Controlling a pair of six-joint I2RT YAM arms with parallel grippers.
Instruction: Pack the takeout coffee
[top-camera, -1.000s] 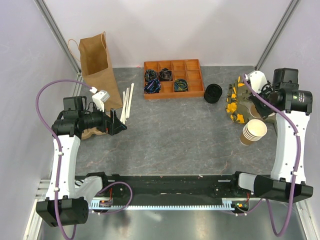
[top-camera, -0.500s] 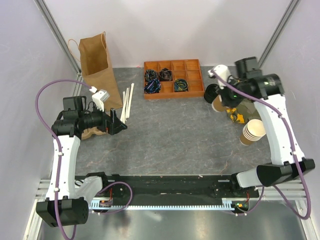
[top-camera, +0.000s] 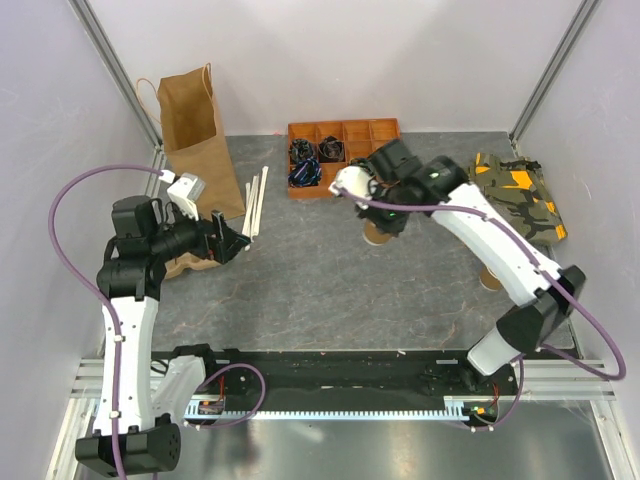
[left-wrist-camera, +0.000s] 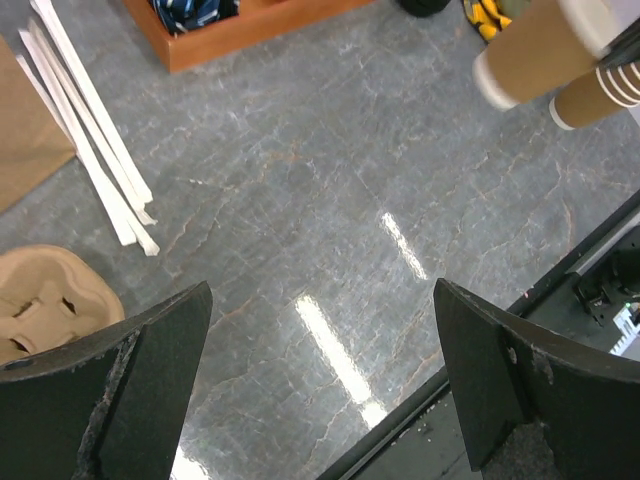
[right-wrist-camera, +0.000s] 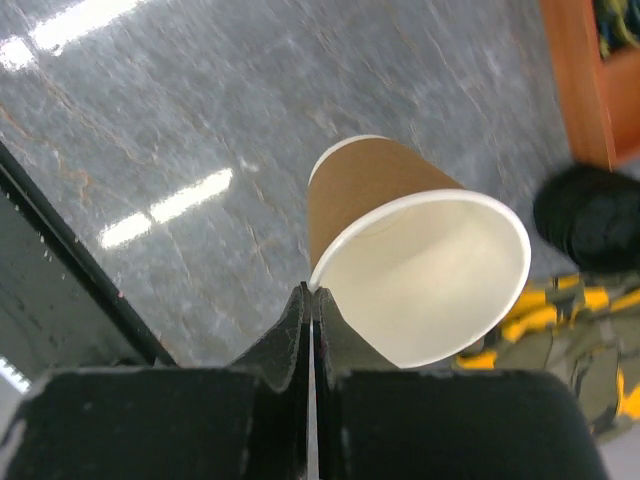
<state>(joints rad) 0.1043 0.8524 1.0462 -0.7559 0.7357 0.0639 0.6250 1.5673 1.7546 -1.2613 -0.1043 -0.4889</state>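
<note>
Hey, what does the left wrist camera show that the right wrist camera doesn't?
Only left wrist: white wrapped straws, the pulp cup carrier, a brown bag corner, the stack of cups, and the open left gripper. Only right wrist: the right gripper shut on the rim of the tan cup, showing its white, lidless inside. Both: that cup, the orange tray, the grey table.

**Quick head count of what's on the tabletop (top-camera: 330, 280)**

Here's what I get:
- one brown paper bag (top-camera: 190, 115)
- one wooden tray (left-wrist-camera: 260, 28)
- one camo cloth (top-camera: 520, 195)
- one cardboard cup carrier (left-wrist-camera: 45, 300)
- one loose cup (right-wrist-camera: 380, 195)
- one stack of nested cups (left-wrist-camera: 590, 95), too tightly packed to count
- one pile of black lids (right-wrist-camera: 590, 215), also too blurry to count
- straws (left-wrist-camera: 95, 140), which look like four, but they overlap so don't quote me
</note>
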